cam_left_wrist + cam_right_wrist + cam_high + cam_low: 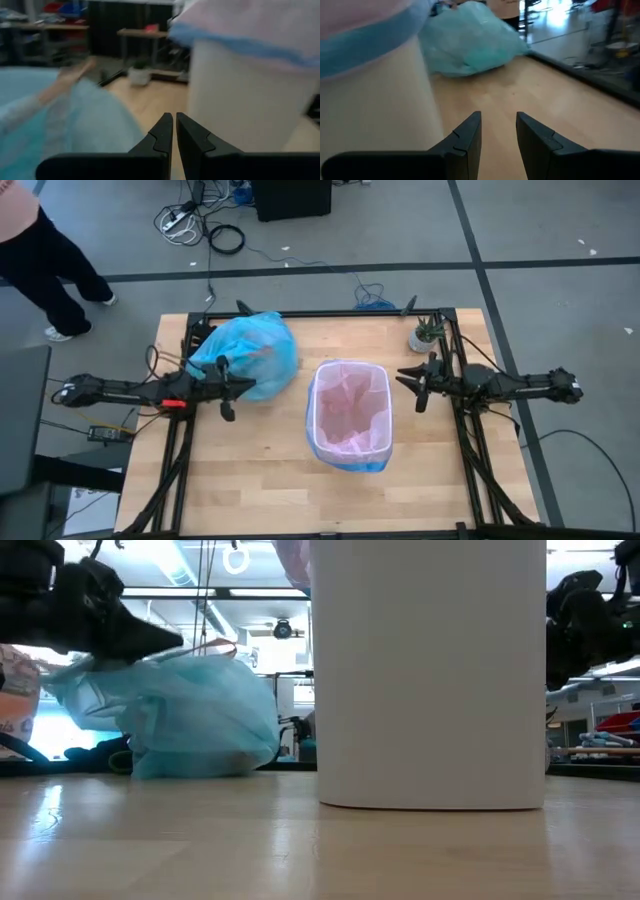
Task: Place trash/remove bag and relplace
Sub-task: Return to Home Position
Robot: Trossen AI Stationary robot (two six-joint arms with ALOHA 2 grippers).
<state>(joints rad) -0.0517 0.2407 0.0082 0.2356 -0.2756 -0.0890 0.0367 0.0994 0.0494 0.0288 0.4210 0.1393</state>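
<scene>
The light-blue bag [247,352] sits bunched and full on the table's far-left part, resting on its bottom [200,765]. It also shows in the left wrist view [60,125] and the right wrist view [470,42]. My left gripper [228,388] [174,127] hovers shut at the bag's near side. The white bin [349,452] [430,670] stands mid-table, lined with a pale pink bag [348,405] with a blue rim band [240,42]. My right gripper [415,385] [498,127] is open, right of the bin. No loose trash shows. My left gripper is shut close beside the light-blue bag's near side [255,385]. I cannot tell whether it touches the plastic, and nothing shows between its fingers in the left wrist view.
A small potted plant [427,335] stands at the table's far-right corner. A person [40,250] stands on the floor beyond the far-left corner. Bare wood [270,490] spreads along the table's near side.
</scene>
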